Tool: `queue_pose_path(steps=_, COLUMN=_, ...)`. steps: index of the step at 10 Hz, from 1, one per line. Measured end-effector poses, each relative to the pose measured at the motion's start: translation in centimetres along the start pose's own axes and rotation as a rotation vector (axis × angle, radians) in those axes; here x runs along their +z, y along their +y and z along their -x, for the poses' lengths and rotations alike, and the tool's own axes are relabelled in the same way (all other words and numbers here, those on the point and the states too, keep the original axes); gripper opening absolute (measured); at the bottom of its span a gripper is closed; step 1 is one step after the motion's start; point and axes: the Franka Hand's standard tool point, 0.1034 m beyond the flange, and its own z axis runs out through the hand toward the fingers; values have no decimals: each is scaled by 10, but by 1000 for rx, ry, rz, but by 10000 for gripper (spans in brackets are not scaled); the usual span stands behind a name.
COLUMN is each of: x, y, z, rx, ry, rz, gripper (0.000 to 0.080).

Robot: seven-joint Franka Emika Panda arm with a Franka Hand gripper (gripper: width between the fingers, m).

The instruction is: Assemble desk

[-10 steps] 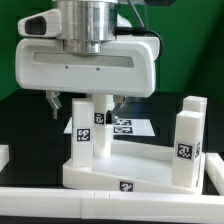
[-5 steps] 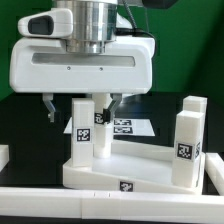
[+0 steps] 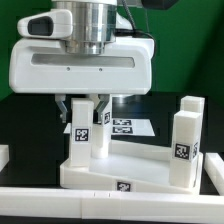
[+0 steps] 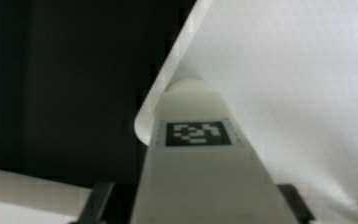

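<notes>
The gripper (image 3: 84, 104) sits in the upper middle of the exterior view, its two fingers pressed on the sides of one leg (image 3: 82, 134) that stands up on the tabletop panel (image 3: 128, 166). The desk looks like hard, smooth plastic, light and stiff, maybe a bit slippery. The flat sides near the leg's top seem the best place to hold it. I count four legs standing up: one held, one close by it, two more (image 3: 186, 140) at the right. There is one panel, low in the picture.
</notes>
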Motion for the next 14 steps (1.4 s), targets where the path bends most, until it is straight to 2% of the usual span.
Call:
queue_pose_path(steps=3, x=0, y=0, z=0, rx=180, ry=-1, rz=-5, gripper=288)
queue_pose_path(steps=7, x=0, y=-3, z=-1, rx=608, ry=-2, rz=-9, gripper=288)
queue_pose_path(steps=9, x=1, y=-5, z=-2, rx=826, ry=-1, rz=-37, gripper=288)
queue_pose_path(steps=11, x=2, y=-5, z=-2, rx=1021, ry=-5, rz=-52, gripper=289)
queue_pose_path(steps=14, x=2, y=-5, z=-3, rx=1262, ry=-11, rz=-53, gripper=289)
